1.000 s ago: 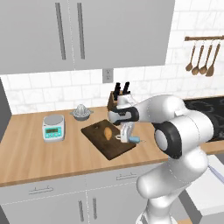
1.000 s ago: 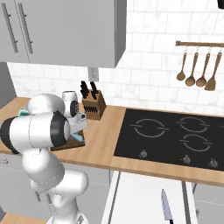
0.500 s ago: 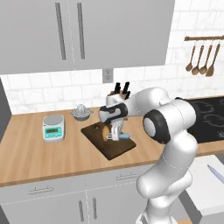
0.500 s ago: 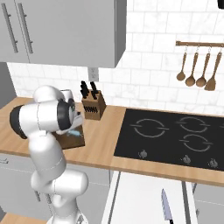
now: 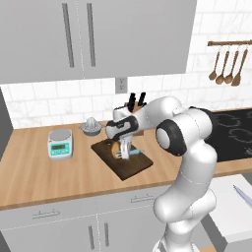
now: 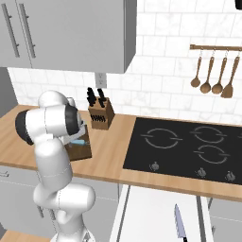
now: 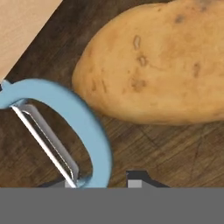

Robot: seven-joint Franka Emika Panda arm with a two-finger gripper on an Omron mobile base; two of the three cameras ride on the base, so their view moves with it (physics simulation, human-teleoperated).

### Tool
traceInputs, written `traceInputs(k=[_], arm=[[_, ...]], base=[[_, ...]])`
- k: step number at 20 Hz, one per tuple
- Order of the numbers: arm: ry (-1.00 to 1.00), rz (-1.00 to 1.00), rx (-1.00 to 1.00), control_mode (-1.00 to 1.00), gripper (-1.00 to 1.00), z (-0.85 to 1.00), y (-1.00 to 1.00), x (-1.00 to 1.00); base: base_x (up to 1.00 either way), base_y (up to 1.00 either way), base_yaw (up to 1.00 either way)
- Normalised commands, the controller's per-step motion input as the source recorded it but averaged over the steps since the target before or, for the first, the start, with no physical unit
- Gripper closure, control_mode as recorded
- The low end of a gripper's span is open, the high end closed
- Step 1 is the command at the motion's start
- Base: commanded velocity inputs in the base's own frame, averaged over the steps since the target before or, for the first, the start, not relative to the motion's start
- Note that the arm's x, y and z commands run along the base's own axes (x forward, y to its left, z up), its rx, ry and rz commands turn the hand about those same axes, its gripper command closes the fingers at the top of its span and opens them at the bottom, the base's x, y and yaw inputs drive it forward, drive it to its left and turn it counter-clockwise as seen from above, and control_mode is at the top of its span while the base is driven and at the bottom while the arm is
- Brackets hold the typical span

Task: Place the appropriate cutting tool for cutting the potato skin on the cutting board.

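A wooden counter (image 5: 44,177) runs under white tile and grey cabinets, with a black cooktop (image 6: 184,146) to one side and a knife block (image 6: 100,115) against the wall; on it lies the dark cutting board (image 5: 129,165), and the arm is bent low over it. Compared with a second ago, when the hand was higher and nearer the board's right edge, the gripper (image 5: 124,150) has come down to the board's middle and its jaws have begun to part; the peeler (image 7: 65,127) is still at the gripper, just above the dark wood beside the potato (image 7: 157,65), their edges meeting in the hand view. I judge the placing nearly done, with only the release to finish and the hand to lift away.

Whether the fingers still pinch the peeler's handle I cannot tell: the handle end is cut off at the bottom of the hand view, and only its blue loop and blade show. In the right base view the arm's own elbow covers most of the board; the potato there is hidden.
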Motion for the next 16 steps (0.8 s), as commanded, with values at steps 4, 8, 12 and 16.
traceInputs(k=[4,8,12,16], arm=[[0.0,0.01,0.0,-1.0,-1.0,0.01,0.01,-0.11],[-0.02,0.0,0.0,-1.0,-1.0,0.34,0.0,-0.12],[-0.08,0.0,0.0,-1.0,-1.0,0.52,0.0,-0.12],[-0.07,0.0,0.0,-1.0,-1.0,0.43,0.0,-0.21]], base=[[0.0,0.0,0.0],[0.0,0.0,0.0],[0.0,0.0,0.0],[0.0,0.0,0.0]])
